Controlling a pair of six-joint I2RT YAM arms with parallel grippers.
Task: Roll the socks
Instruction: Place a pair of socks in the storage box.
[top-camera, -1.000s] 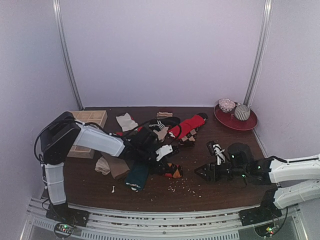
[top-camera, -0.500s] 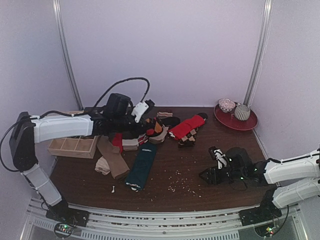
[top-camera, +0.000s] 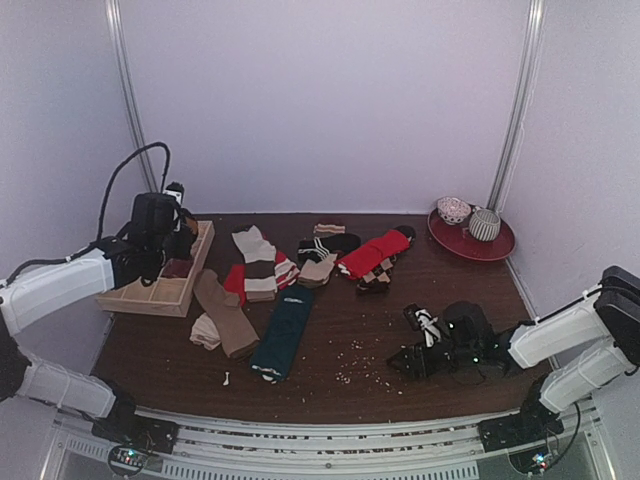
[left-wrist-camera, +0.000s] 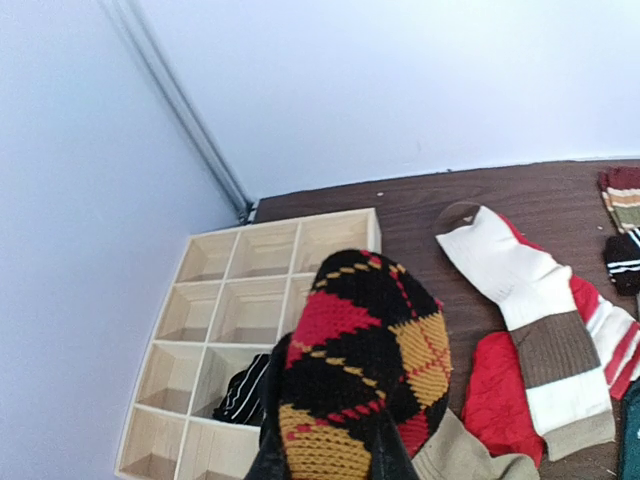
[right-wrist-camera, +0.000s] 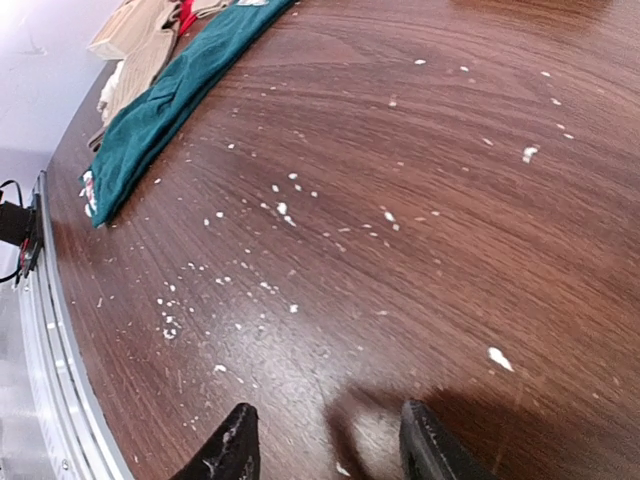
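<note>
My left gripper is shut on a rolled black sock with red and orange argyle diamonds. It holds the roll above the wooden divider box at the table's far left, where the gripper also shows in the top view. A black striped sock roll sits in one compartment. A flat dark teal sock lies at mid table and also shows in the right wrist view. My right gripper is open and empty, low over bare wood.
Loose socks lie across the table's middle: tan, white with brown and red, red, black striped. A red plate with two small bowls stands at the back right. White crumbs dot the wood.
My left arm has swung from the table's middle to the far left, carrying the argyle roll over the wooden box. My right gripper has shifted only slightly.
</note>
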